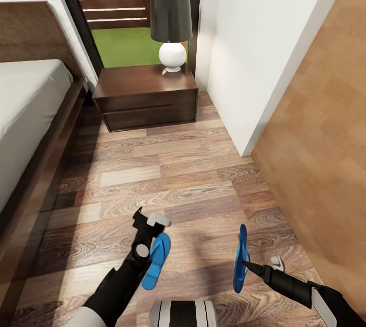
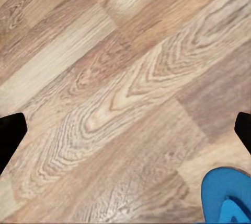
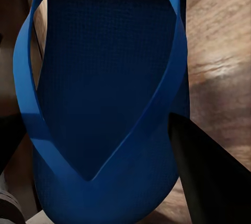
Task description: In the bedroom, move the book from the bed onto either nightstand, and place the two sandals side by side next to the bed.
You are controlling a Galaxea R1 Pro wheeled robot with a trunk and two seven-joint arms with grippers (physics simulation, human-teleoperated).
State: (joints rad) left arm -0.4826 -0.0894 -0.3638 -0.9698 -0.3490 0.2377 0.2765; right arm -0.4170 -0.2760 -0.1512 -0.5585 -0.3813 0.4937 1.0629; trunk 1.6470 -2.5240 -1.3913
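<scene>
One bright blue sandal [image 1: 156, 261] lies flat on the wood floor beside my left arm; its rounded end [image 2: 227, 198] shows in the left wrist view. My left gripper [image 1: 148, 219] hovers open over bare planks just past that sandal, with nothing between its fingers [image 2: 10, 135]. The other sandal [image 1: 240, 258] stands on edge, tilted, with my right gripper [image 1: 250, 266] shut on it. Its sole and straps [image 3: 104, 78] fill the right wrist view next to a dark finger [image 3: 209, 182]. The bed [image 1: 30, 108] runs along the left. A nightstand [image 1: 147, 94] stands ahead by its head. The book is out of view.
A black-shaded lamp with a white round base [image 1: 172, 22] stands on the nightstand. A white wall corner [image 1: 244, 88] juts in at the right, with a light wood panel [image 1: 325, 154] beyond it. Wood-plank floor [image 1: 168, 174] stretches between the bed and that wall.
</scene>
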